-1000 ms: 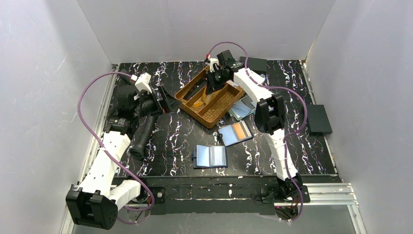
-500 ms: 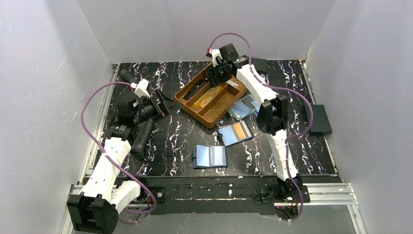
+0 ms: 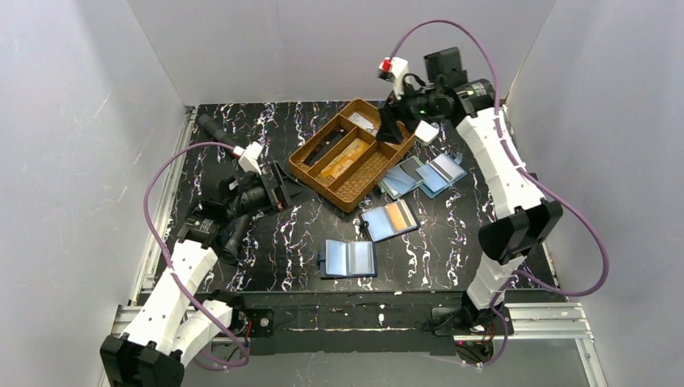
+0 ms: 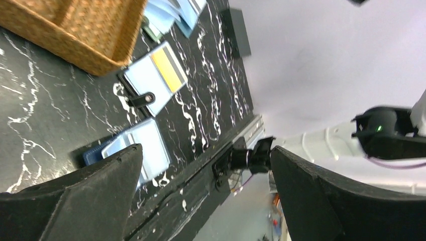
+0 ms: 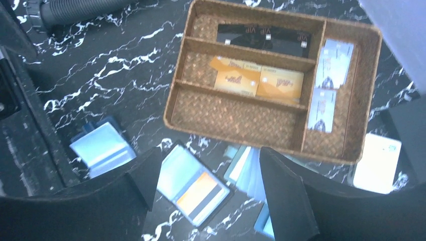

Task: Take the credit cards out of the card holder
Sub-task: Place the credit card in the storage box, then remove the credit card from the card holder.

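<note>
From the left wrist, the wicker tray (image 4: 75, 35) runs off the top edge, and the nearest blue holder (image 4: 145, 145) slips partly behind one of the left fingers (image 4: 85, 201). From the right wrist, the right fingers (image 5: 286, 201) cover much of the pile of holders (image 5: 246, 168) below the tray — how many lie there I can't tell. The print on the orange cards (image 5: 258, 83) is too blurred to read. From above, the right gripper (image 3: 394, 122) is large and dark — its tips can be made out against the tray.

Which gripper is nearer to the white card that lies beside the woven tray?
Right. The right gripper hangs open above the tray's far corner, just left of the white card. The left gripper is on the other side of the tray, far from it.
</note>
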